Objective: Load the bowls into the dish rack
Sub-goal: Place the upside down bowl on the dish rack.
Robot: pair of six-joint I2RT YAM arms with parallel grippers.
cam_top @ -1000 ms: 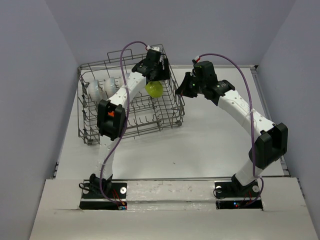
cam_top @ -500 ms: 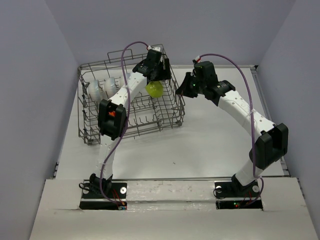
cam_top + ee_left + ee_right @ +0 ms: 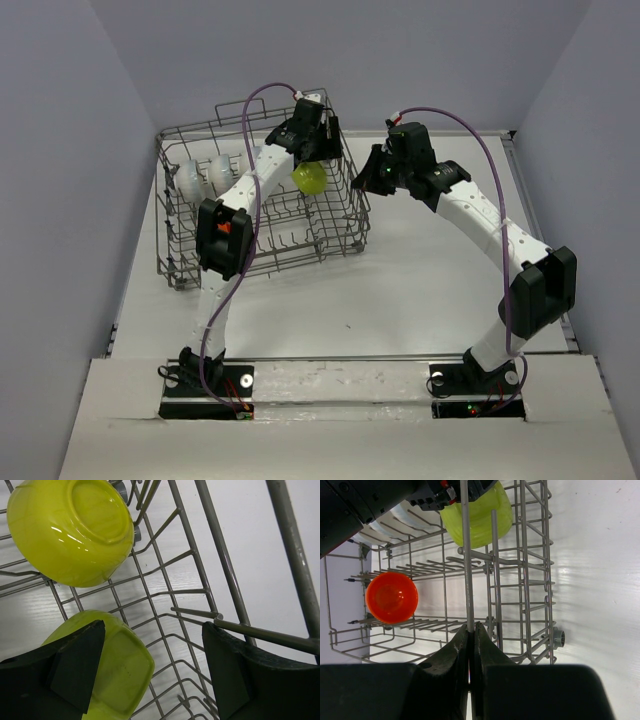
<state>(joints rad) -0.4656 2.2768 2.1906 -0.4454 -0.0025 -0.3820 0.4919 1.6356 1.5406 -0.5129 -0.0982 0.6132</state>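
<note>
The grey wire dish rack (image 3: 180,262) stands at the back left of the table. Inside its far right corner, my left gripper (image 3: 309,152) hangs open over a yellow-green bowl (image 3: 308,179). The left wrist view shows two yellow-green bowls. One (image 3: 70,530) leans on the tines, base towards the camera. The other (image 3: 122,665) lies beside my left finger, while the right finger touches a rack wire (image 3: 260,635). My left gripper (image 3: 152,630) grips nothing. My right gripper (image 3: 471,627) is shut on the top rail of the rack's right side. An orange bowl (image 3: 391,597) sits inside.
Two pale bowls (image 3: 203,174) stand on edge at the rack's far left. White tabletop (image 3: 420,290) lies to the right of and in front of the rack. Grey walls close in the back and both sides. A small round foot (image 3: 559,639) shows at a rack corner.
</note>
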